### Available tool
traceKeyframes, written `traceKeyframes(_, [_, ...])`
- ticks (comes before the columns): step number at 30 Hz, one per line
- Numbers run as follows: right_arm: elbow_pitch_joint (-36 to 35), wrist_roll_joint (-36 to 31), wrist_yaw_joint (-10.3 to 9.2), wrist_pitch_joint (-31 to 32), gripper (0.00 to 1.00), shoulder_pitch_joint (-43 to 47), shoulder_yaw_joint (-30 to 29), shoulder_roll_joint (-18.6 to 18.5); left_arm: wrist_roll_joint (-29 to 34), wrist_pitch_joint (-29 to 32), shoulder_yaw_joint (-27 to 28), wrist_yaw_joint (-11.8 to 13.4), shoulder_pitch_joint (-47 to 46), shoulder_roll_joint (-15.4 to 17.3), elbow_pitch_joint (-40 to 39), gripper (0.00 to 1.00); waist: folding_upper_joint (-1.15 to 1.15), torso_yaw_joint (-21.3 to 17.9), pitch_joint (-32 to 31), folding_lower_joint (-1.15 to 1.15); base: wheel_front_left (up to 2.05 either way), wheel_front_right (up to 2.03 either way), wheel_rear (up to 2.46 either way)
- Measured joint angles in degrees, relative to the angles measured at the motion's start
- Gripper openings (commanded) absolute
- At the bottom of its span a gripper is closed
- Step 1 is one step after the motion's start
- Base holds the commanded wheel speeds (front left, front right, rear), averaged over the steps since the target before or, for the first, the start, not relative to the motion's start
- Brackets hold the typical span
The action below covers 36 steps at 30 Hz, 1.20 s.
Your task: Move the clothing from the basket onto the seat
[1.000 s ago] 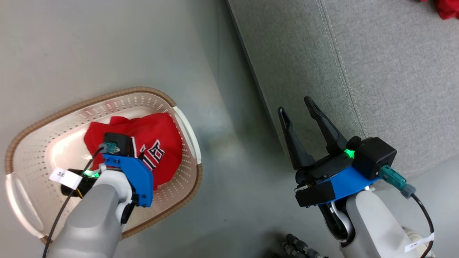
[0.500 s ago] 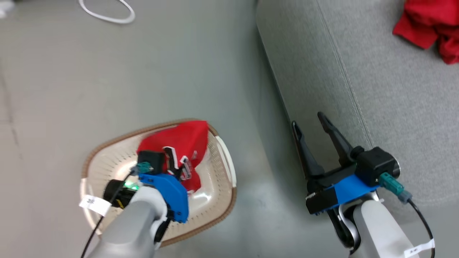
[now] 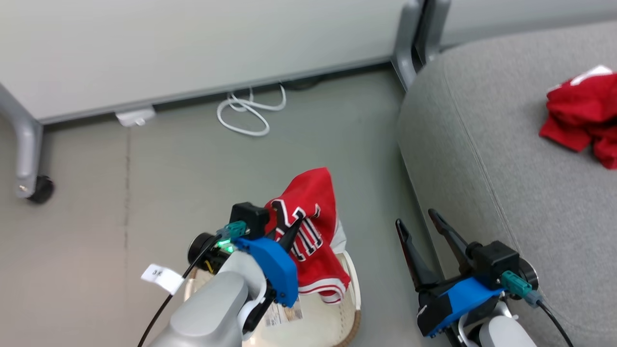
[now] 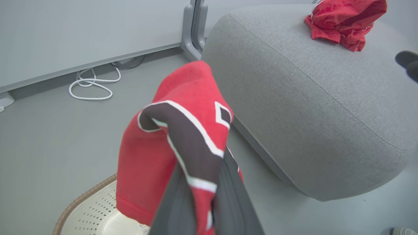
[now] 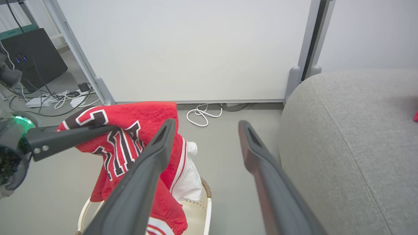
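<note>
My left gripper [image 3: 288, 234] clamps one red jersey [image 3: 313, 207] above the one basket [image 3: 355, 291]. My right gripper [image 3: 415, 218] gapes empty; a second jersey [image 3: 581, 113] lies on the seat [image 3: 482, 159] beyond.

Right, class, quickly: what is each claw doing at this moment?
Left claw: shut on the red jersey, above the basket.
Right claw: open, holding nothing.

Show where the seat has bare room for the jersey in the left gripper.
The seat is bare from its rounded floor-side edge, across the stitched seam, up to the crumpled red jersey at its far right. Crowded only around that jersey.
</note>
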Motion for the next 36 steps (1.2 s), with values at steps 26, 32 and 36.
traceKeyframes(26, [-4.2,-0.3,0.0,5.22,1.0,4.42,1.81,0.0,-2.34,4.28,-8.94,0.0,-15.66,-2.18,-9.26,0.0,0.0,4.2,-9.56,0.02,0.0,0.0,0.0])
traceKeyframes(32, [-4.25,-0.26,0.0,5.44,1.0,4.52,1.91,0.0,-4.27,3.87,-10.37,0.0,-17.23,-2.37,-9.81,0.0,0.0,3.83,-10.21,0.02,0.0,0.0,0.0])
traceKeyframes(36, [-4.25,0.04,0.0,5.63,1.0,4.44,2.03,0.0,-5.19,3.65,-11.33,0.0,-17.74,-2.4,-9.8,0.0,0.0,3.5,-10.14,0.02,0.0,0.0,0.0])
